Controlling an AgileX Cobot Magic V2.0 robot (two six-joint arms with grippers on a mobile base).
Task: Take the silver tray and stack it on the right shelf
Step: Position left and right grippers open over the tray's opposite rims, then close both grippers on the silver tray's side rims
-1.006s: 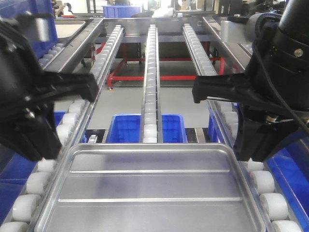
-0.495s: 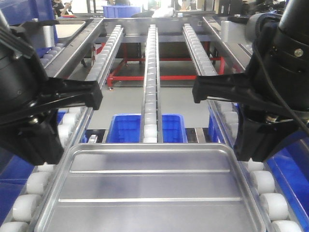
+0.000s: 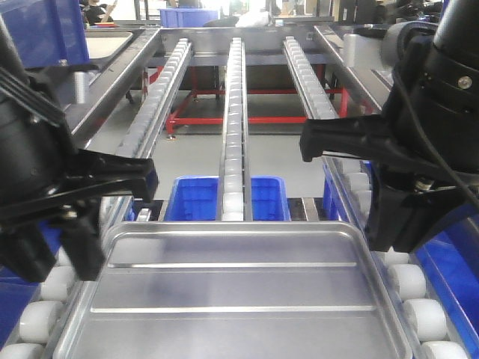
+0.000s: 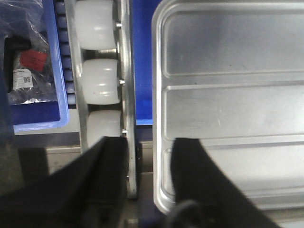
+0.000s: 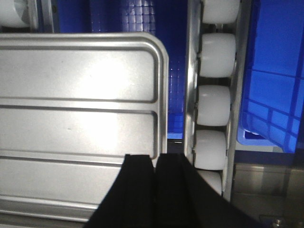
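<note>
I log: silver tray [image 3: 239,288] flat on rollers [image 3: 408,280] of the right shelf [image 3: 234,112]; right gripper [image 5: 155,160] fingers pinching its right rim, left gripper [image 4: 149,145] fingers spread astride the left rim, likely for two-sided carrying.

No writing can be read in any view. The left wrist view shows the only labels: a red tag [image 4: 33,58] and a white sticker [image 4: 21,77] bearing a square code and fine print, both on a clear plastic bag [image 4: 21,28] inside a blue bin [image 4: 53,71], too blurred to make out.
</note>
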